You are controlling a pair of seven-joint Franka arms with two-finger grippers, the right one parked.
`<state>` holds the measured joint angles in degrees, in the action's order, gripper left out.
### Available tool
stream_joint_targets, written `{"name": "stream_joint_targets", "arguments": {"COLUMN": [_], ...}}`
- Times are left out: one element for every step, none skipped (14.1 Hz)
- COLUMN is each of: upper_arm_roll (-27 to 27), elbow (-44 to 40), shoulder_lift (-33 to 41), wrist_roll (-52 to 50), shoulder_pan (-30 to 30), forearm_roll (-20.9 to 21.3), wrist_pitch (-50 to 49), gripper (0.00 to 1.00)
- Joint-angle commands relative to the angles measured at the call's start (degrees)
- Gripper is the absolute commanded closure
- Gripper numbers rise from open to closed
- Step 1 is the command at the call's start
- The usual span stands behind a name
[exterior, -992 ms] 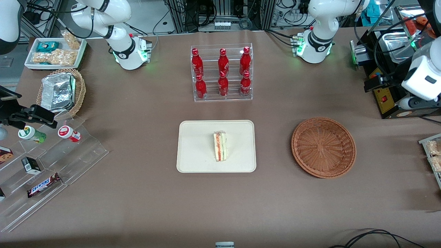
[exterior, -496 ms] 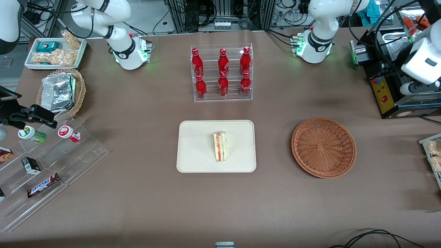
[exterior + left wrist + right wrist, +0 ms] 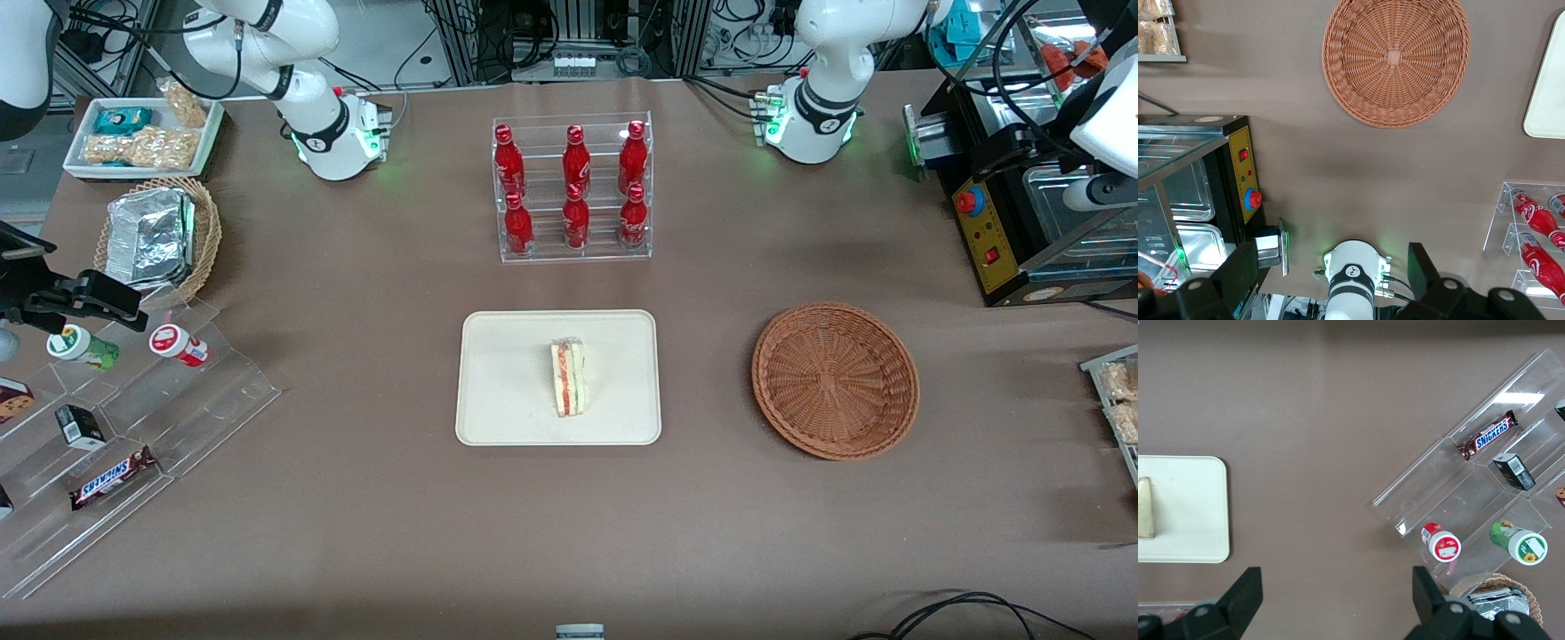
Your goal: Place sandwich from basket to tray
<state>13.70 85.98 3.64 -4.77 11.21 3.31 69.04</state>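
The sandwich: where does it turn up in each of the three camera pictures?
Front view: the sandwich lies on the cream tray, beside the empty basket.
Left wrist view: no sandwich; only the tray's corner, with the basket.
Right wrist view: its end shows on the tray.
Shared landmark: the tray.
The gripper is raised, jaws open.

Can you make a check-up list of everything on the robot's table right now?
Surface: brown table cover, flat.
Sandwich: lying on the tray, nothing holding it.
Basket: empty, beside the tray, toward the working arm's end.
Clutter: rack of red bottles; foil packets in a tan basket; clear snack steps; white snack tray.
Tool: open, raised high over the working arm's end of the table, holding nothing.
Cables: black cable at the table edge nearest the front camera.
Surroundings: black machine with red button.
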Motion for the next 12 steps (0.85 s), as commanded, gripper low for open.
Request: {"name": "stream_joint_targets", "arguments": {"upper_arm_roll": [5.5,9.29,9.15,7.84,6.79,6.6,6.6,6.6,6.69,6.69,6.69,6.69], "elbow": [0.07,-0.02,-0.02,-0.2,-0.2,-0.55,-1.16,-1.17,-1.34,-1.6,-2.04,-2.31], "shoulder_lift": [0.84,0.67,0.49,0.49,0.49,0.49,0.23,0.06,0.05,0.05,-0.12,-0.47], "wrist_roll": [1.34,1.26,0.99,0.64,0.55,0.73,0.73,0.82,0.99,0.99,1.08,1.08], "shoulder_pan": [7.72,9.95,8.49,6.47,5.93,5.93,5.93,6.19,6.28,6.45,6.54,6.54], "forearm_roll": [-1.02,-0.33,0.89,2.04,1.61,1.52,1.61,1.35,1.26,1.08,1.08,1.08], "wrist_pitch": [-1.62,-1.45,-1.19,-1.19,-0.93,-0.92,-0.92,-0.84,-0.75,-0.83,-0.75,-0.83], "gripper": [0.0,0.0,0.0,0.0,0.0,0.0,0.0,0.0,0.0,0.0,0.0,0.0]}}
